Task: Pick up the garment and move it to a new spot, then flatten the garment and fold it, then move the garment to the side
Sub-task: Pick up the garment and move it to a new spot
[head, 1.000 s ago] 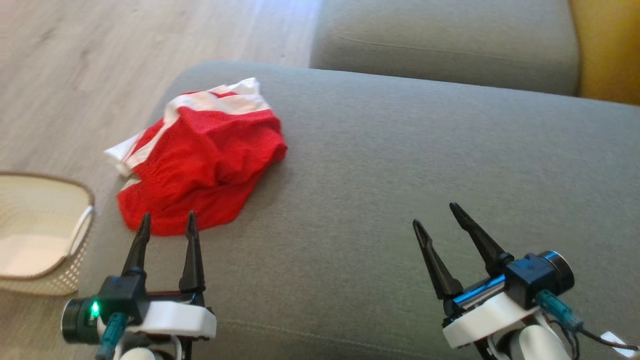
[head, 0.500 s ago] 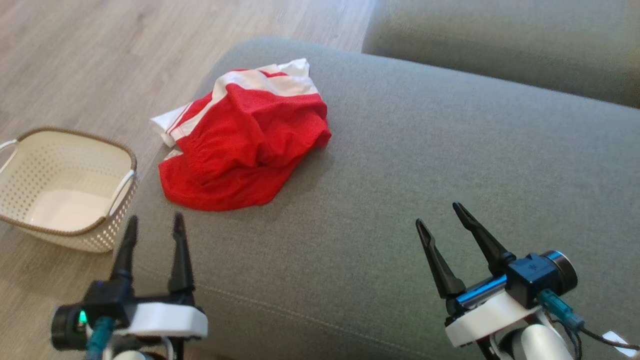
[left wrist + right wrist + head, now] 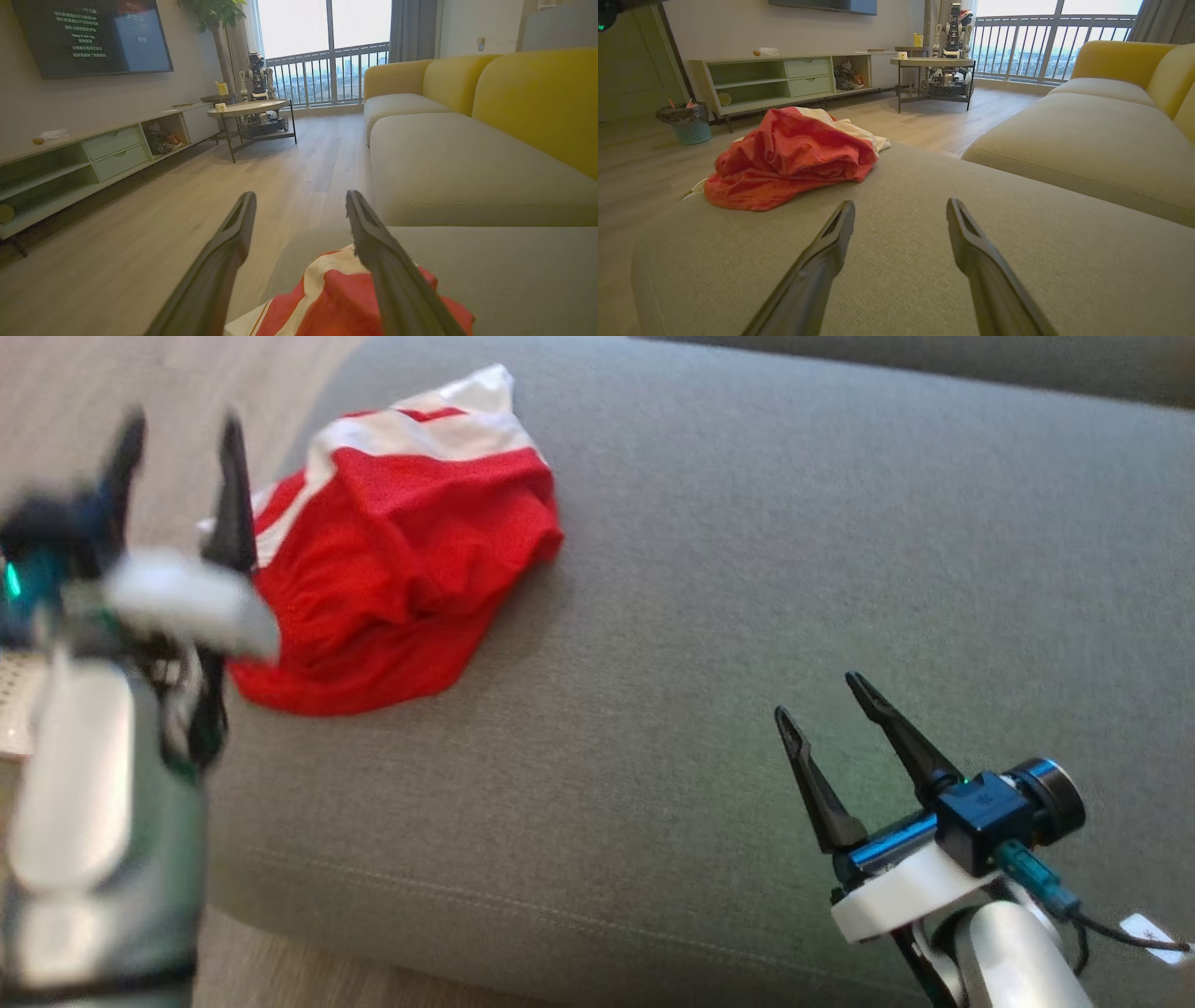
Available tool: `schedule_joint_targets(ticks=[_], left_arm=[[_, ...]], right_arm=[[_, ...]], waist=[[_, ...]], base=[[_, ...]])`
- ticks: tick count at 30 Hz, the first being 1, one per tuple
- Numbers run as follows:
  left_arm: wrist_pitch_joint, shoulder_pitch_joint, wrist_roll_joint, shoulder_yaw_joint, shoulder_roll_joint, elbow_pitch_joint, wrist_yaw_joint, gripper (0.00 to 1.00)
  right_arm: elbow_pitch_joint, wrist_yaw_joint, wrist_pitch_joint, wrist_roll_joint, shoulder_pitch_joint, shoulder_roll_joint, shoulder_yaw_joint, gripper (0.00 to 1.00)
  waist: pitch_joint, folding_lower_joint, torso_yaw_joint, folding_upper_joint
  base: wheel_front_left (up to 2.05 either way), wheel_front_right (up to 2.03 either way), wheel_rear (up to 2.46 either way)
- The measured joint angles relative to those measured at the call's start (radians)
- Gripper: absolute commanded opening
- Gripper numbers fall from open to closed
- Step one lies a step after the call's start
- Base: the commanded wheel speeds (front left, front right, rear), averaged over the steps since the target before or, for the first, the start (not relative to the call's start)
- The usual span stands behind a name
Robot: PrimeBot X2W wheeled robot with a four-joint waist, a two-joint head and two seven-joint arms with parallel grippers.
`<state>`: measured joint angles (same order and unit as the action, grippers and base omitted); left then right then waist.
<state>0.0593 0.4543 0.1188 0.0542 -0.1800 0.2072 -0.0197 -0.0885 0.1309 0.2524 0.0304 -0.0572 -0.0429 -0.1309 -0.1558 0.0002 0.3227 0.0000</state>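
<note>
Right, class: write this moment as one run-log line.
phase: pre-grasp | garment: crumpled, red-and-white, on grey sofa cushion | left gripper: open, near garment | right gripper: open, over cushion

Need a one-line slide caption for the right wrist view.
Fingers open, the right gripper sits over the grey sofa cushion; the crumpled red-and-white garment lies ahead to the left, untouched.
</note>
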Motion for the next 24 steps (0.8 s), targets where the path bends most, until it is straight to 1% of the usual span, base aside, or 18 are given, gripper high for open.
schedule_joint_targets(ticks=[1, 4, 6, 11, 14, 16, 18, 24], left_arm=[[-0.038, 0.061, 0.002, 0.000, -0.006, 0.028, -0.009, 1.00], [-0.194, 0.217, 0.053, -0.001, -0.006, 0.146, -0.032, 1.00], [-0.274, 0.290, 0.050, 0.006, -0.013, 0.229, -0.038, 1.00], [-0.498, 0.413, 0.042, 0.030, -0.056, 0.466, -0.049, 1.00], [-0.590, 0.446, 0.042, 0.022, -0.072, 0.576, -0.042, 1.00], [-0.623, 0.464, 0.063, 0.013, -0.071, 0.629, -0.041, 1.00], [-0.630, 0.483, 0.065, 0.016, -0.071, 0.666, -0.041, 1.00], [-0.602, 0.501, 0.066, 0.016, -0.071, 0.756, -0.033, 1.00]], right_arm=[[0.000, 0.000, 0.000, 0.005, -0.004, -0.001, 0.000, 1.00], [-0.001, 0.000, 0.000, 0.011, -0.021, -0.001, 0.001, 1.00], [0.000, 0.000, 0.000, 0.014, -0.034, -0.001, 0.002, 1.00], [0.002, 0.000, 0.000, 0.014, -0.071, -0.003, 0.003, 1.00], [0.004, 0.000, 0.000, 0.013, -0.077, -0.005, 0.001, 1.00], [0.004, 0.000, 0.000, 0.012, -0.077, -0.005, 0.001, 1.00], [0.004, 0.000, 0.000, 0.004, -0.077, -0.006, 0.004, 1.00], [0.006, 0.000, 0.000, -0.005, -0.077, -0.006, 0.011, 1.00]], waist=[[-0.012, 0.0000, -0.009, 0.0000], [-0.047, 0.0001, -0.035, 0.0000], [-0.068, 0.0001, -0.054, 0.0000], [-0.104, 0.0000, -0.107, 0.0000], [-0.118, -0.0001, -0.135, 0.0000], [-0.126, -0.0001, -0.151, 0.0000], [-0.134, -0.0001, -0.162, 0.0000], [-0.156, -0.0001, -0.178, 0.0000]], base=[[0.00, 0.00, 0.00], [0.00, 0.00, 0.00], [0.00, 0.00, 0.00], [0.00, 0.00, 0.00], [0.00, 0.00, 0.00], [0.00, 0.00, 0.00], [0.00, 0.00, 0.00], [0.00, 0.00, 0.00]])
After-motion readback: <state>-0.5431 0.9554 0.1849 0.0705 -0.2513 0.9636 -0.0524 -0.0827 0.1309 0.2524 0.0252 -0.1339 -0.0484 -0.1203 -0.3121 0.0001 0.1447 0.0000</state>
